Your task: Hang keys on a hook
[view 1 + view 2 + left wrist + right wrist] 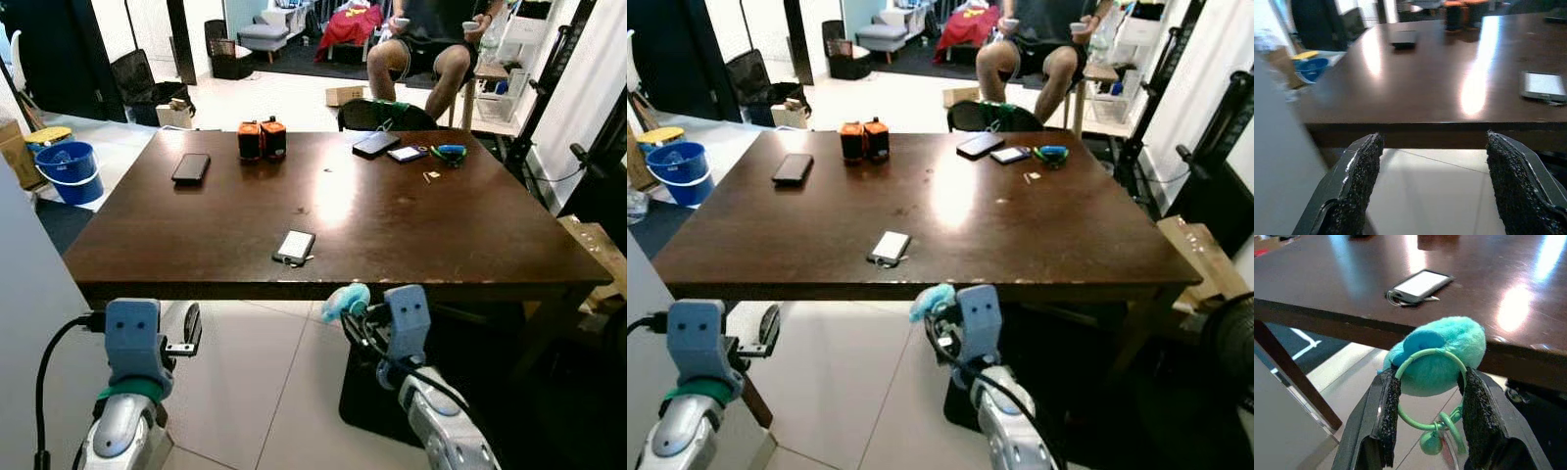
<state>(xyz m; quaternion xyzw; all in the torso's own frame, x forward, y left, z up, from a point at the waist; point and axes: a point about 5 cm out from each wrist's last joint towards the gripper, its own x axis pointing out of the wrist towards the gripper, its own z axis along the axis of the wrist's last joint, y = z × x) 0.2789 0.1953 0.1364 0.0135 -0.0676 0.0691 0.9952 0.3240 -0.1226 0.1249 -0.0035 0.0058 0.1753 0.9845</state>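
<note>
A fluffy turquoise keychain [1444, 350] with a green ring [1415, 423] sits between the fingers of my right gripper [1429, 377], which is shut on it. The gripper holds it low, just in front of the near edge of the dark wooden table [392, 215], where the plush [345, 301] shows below the tabletop. My left gripper [1435, 186] is open with nothing between its fingers, also low before the table's near edge, further left [186, 338].
On the table lie a white phone [295, 246] near the front, a black phone [191, 167], two orange items [262, 139] and small devices [392, 147] at the far side. A person [431, 39] sits behind the table. A blue bucket [69, 171] stands at left.
</note>
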